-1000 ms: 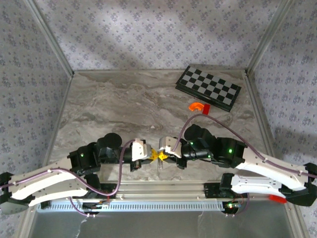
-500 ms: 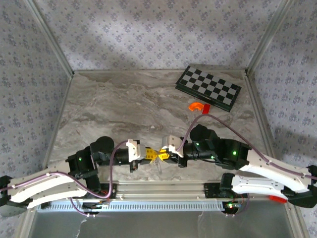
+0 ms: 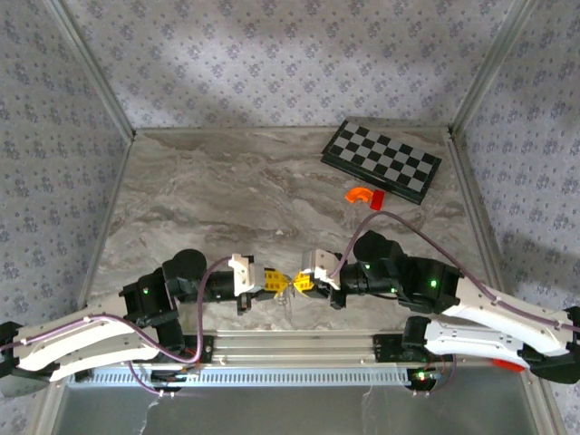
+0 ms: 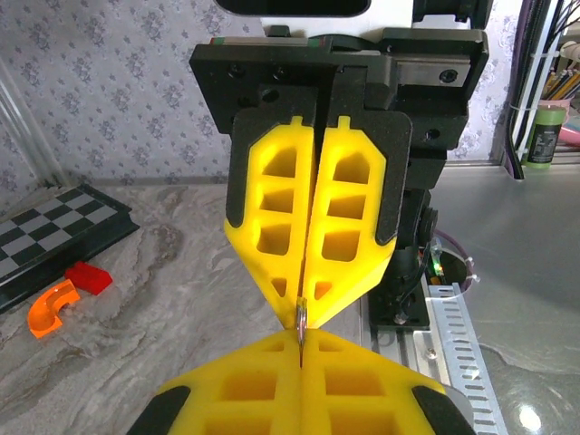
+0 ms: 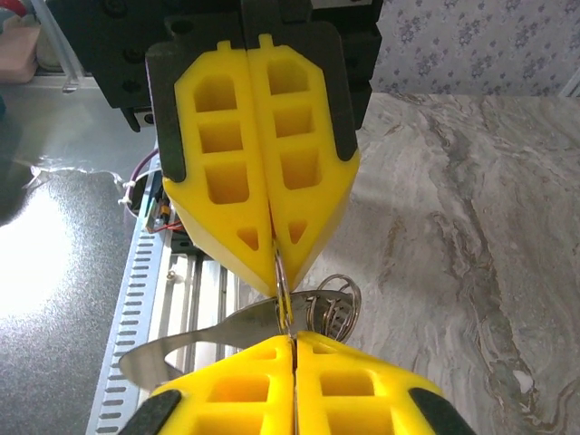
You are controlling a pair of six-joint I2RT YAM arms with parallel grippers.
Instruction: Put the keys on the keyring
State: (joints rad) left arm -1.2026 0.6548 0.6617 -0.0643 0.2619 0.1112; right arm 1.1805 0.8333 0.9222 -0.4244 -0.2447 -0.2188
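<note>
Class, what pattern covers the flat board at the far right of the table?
Black and white checks. The board shows best in the top external view.

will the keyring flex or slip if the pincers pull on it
Probably stiff: the keyring spans straight between the left pincer and right pincer, both shut. Likely slippery: thin bare metal, held only at the tips. Probably light: it is thin.
</note>
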